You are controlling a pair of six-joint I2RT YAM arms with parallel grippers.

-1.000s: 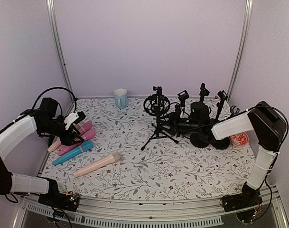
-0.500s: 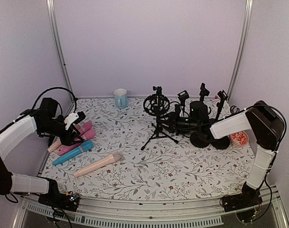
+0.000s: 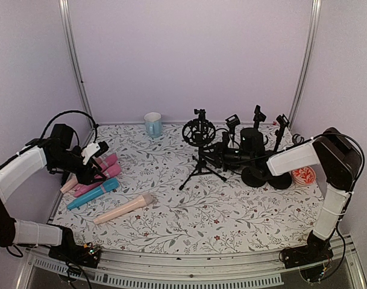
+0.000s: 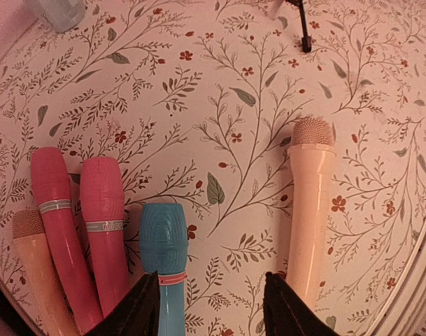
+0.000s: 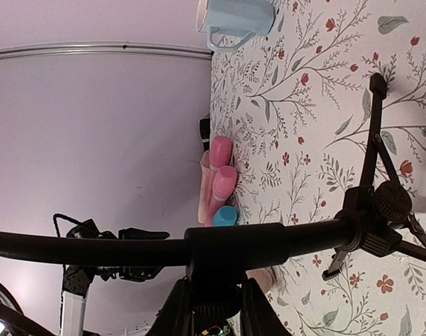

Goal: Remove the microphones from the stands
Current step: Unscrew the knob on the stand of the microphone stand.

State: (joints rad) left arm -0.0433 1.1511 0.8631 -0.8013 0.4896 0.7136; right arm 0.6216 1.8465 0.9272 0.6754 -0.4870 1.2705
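A black tripod stand (image 3: 200,164) stands mid-table with a ring-shaped mount at its top, where the black microphone (image 3: 199,129) sits; its details are too dark to make out. My right gripper (image 3: 223,156) reaches in from the right at the stand's pole. In the right wrist view the pole (image 5: 233,245) crosses the frame as a black bar with a thicker sleeve. The right gripper (image 5: 214,302) is shut on the stand there, and the tripod legs (image 5: 372,210) spread to the right. My left gripper (image 4: 209,294) hangs open over the cloth at far left, holding nothing.
Two pink microphones (image 4: 80,217), a blue one (image 4: 162,245) and a peach one (image 4: 309,203) lie on the floral cloth under the left gripper. A light blue mug (image 3: 152,124) stands at the back. More black stands with round bases (image 3: 254,174) and a red patterned dish (image 3: 304,176) crowd the right side.
The right gripper's jaws have closed in on the stand's pole, and the right forearm has shifted slightly. The left arm has not moved.
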